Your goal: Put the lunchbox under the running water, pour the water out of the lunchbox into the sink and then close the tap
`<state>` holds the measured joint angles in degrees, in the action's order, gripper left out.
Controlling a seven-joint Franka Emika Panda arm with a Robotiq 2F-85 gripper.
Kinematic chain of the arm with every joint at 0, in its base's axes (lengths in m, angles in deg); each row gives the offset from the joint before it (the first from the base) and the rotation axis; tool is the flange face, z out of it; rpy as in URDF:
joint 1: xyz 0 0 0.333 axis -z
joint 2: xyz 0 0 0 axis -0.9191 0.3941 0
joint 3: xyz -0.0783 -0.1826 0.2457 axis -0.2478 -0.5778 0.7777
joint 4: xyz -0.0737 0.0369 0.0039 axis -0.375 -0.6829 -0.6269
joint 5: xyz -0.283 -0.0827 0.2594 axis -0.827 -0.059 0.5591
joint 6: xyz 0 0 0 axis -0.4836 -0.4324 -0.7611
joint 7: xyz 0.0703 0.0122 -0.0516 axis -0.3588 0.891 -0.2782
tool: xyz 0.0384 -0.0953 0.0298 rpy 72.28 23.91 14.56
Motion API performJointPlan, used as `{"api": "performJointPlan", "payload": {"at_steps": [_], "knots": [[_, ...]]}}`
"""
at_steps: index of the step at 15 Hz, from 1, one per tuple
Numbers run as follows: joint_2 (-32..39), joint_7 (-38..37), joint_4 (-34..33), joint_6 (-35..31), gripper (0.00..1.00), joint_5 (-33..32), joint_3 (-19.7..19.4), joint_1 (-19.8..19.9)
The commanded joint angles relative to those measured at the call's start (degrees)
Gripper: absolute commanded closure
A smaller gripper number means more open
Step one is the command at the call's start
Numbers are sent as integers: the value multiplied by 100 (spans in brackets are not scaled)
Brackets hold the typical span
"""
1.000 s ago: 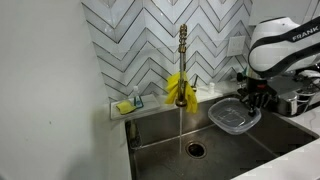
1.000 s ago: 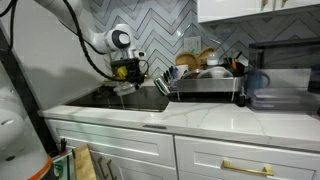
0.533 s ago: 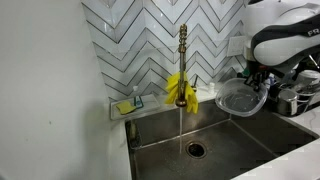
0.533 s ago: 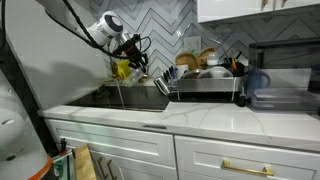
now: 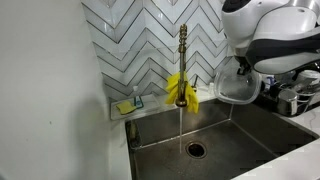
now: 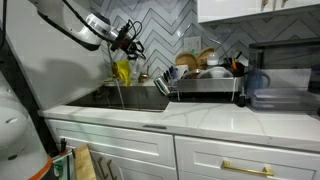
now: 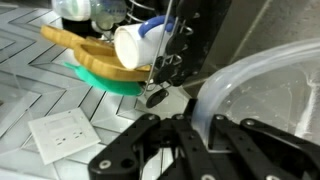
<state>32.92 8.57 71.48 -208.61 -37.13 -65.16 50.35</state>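
Gripper [image 7: 205,122] pinches lunchbox [image 5: 236,86] rim (tilted).

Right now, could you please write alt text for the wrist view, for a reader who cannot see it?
The black gripper holds a clear plastic lunchbox by its rim. Behind it are a white mug and white herringbone wall tiles.

An exterior view sits close above the sink [image 5: 250,140], facing the tap [image 5: 182,50] and tiled wall [image 5: 130,40]. An exterior view stands far back before the cabinets [image 6: 150,150], with that sink at its left. The wrist view hugs the lunchbox [image 7: 270,100].
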Motion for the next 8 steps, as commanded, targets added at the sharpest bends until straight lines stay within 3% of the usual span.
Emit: {"api": "performJointPlan", "payload": {"at_steps": [1,8], "knots": [[-112,-475,105,-159,98,-1253,63,-64],[-123,-2529,212,147,98,-4041,115,-158]]}}
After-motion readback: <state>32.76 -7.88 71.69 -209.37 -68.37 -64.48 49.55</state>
